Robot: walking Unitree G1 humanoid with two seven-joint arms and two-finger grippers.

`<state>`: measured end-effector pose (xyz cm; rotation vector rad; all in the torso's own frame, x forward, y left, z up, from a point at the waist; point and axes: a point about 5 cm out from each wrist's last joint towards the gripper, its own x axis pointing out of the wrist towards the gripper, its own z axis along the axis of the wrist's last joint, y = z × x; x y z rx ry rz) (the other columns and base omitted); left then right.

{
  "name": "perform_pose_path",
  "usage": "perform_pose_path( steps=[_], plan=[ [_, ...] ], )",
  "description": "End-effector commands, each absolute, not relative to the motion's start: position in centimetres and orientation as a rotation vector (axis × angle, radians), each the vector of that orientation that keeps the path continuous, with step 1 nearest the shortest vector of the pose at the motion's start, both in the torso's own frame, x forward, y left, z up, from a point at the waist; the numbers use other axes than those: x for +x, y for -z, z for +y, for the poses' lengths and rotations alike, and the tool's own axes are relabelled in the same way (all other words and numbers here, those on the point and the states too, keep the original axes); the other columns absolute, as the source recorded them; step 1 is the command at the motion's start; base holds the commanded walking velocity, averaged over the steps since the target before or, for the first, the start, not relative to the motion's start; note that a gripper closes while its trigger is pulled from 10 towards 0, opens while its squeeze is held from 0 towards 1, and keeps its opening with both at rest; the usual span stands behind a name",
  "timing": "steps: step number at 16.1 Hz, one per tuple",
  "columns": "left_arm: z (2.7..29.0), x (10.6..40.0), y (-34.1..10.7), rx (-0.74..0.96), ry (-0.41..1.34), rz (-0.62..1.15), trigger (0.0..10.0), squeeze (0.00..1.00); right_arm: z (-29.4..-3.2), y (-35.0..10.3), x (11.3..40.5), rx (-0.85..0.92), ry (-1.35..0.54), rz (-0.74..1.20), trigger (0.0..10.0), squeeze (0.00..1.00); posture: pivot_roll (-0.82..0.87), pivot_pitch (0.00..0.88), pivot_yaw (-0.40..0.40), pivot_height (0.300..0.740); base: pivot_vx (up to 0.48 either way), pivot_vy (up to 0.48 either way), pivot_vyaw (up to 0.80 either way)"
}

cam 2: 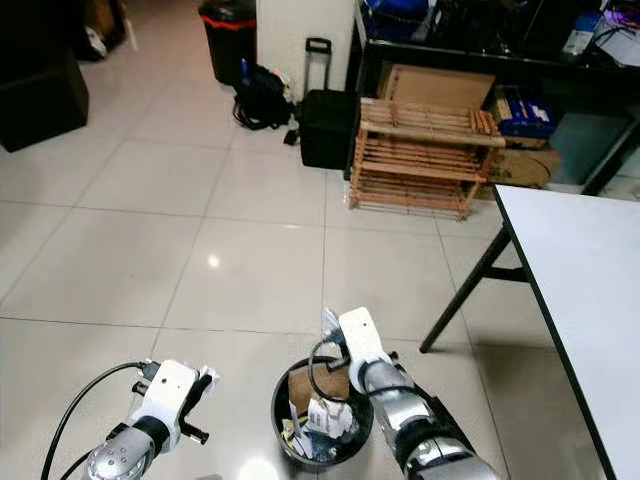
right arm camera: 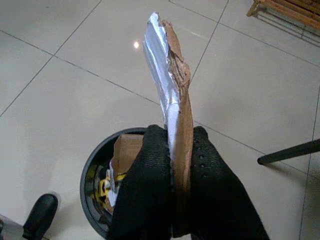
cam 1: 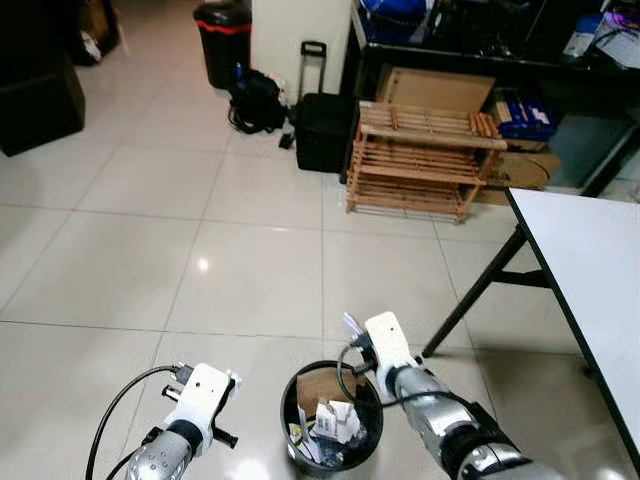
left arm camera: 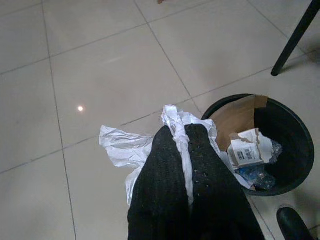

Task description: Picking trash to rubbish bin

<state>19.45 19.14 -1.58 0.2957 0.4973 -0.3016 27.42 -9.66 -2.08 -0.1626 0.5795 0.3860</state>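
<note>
Item 1, paper (left arm camera: 125,150): crumpled white sheet, pinched between the closed fingers of the left gripper (left arm camera: 181,145), held above the floor (cam 1: 150,260) just beside the bin (cam 1: 292,400). Judged light, soft and limp; it will sag and may catch on the rim, so the present hold near its bunched middle suits it. Item 2, card (right arm camera: 172,90): torn brown strip with a silvery face, clamped edge-on between the closed fingers of the right gripper (right arm camera: 175,145), standing up past the fingertips, held over the bin's far rim. Judged light and fairly stiff, not fragile; the foil side may be slick, so a grip low on the strip is the safer one. Item 3, bin: round, black, open-topped, on the tiled floor between the 2 arms. Contents: a brown cardboard piece leaning against the inner wall, a small white labelled box (left arm camera: 245,152), scraps of white paper, something bluish and crinkled, and a bit of yellow; roughly half full, with room left. Surroundings: white table (cam 1: 590,260) at right, wooden rack (cam 1: 420,160) and a second, red-lidded bin (cam 1: 222,40) far off.
</note>
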Motion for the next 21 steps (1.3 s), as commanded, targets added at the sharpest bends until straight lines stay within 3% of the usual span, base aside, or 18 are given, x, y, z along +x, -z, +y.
perform_pose_path(
  steps=[1, 10, 11, 12, 15, 17, 19, 21],
  plan=[
    [19.0, 19.2, 1.6, 0.303, 0.306, 0.504, 10.0, 0.00, -9.9, 2.0, 27.6, -0.186, -0.376, 0.578, 10.0, 1.00, 0.07, 0.063, -0.106, 0.740, 0.000, 0.000, 0.00],
    [19.4, 19.7, 1.3, 0.290, 0.268, 0.502, 10.0, 0.00, -11.0, 2.4, 27.3, -0.145, -0.316, 0.581, 10.0, 1.00, 0.06, 0.056, -0.089, 0.740, 0.000, 0.000, 0.00],
    [19.5, 19.9, 1.2, 0.284, 0.258, 0.498, 10.0, 0.00, -11.2, 2.4, 27.2, -0.141, -0.313, 0.579, 10.0, 0.78, 0.06, 0.053, -0.087, 0.740, 0.000, 0.000, 0.00],
    [19.5, 20.4, 1.2, 0.275, 0.249, 0.495, 10.0, 0.00, -11.5, 2.3, 27.2, -0.133, -0.314, 0.568, 10.0, 0.00, 0.05, 0.051, -0.084, 0.740, 0.000, 0.000, 0.00],
    [18.5, 22.5, 1.3, 0.298, 0.312, 0.492, 10.0, 0.00, -13.3, 2.0, 26.7, -0.116, -0.341, 0.505, 10.0, 0.00, 0.00, 0.049, -0.068, 0.740, 0.000, 0.000, 0.00],
    [16.1, 24.6, 0.7, 0.292, 0.415, 0.436, 10.0, 0.00, -15.2, 1.5, 25.8, -0.095, -0.307, 0.459, 10.0, 0.00, -0.03, 0.051, -0.064, 0.740, 0.000, 0.000, 0.00],
    [11.5, 26.9, -0.5, 0.345, 0.658, 0.362, 10.0, 0.00, -17.8, -0.2, 24.1, -0.091, -0.197, 0.385, 10.0, 0.00, -0.09, 0.059, -0.042, 0.740, 0.000, 0.000, 0.00],
    [8.9, 27.9, -1.3, 0.407, 0.853, 0.326, 10.0, 0.00, -18.9, -2.6, 21.9, -0.075, -0.222, 0.323, 10.0, 0.00, -0.14, 0.066, -0.018, 0.740, 0.000, 0.000, 0.00]
  ],
)
